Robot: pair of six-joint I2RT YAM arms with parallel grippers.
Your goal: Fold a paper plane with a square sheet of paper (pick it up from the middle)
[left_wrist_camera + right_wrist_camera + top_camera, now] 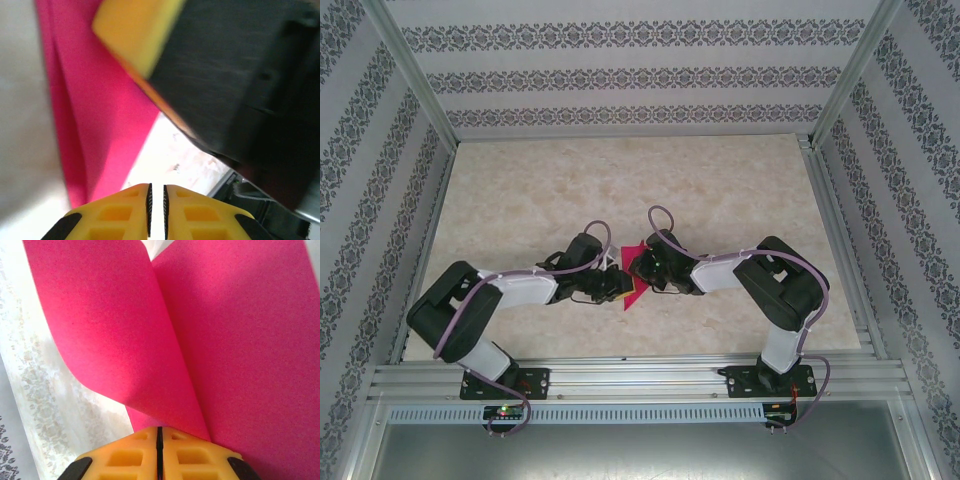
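Paper (632,294) mostly hidden between left end effector (617,285) and right end effector (639,268)

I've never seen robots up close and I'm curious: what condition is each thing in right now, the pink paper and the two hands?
Thin magenta-pink square sheet of paper: partly folded, one flap curling up off the rest.
Right hand: shut on the paper where the flap meets the rest.
Left hand: slightly open, no paper visible between its fingers.
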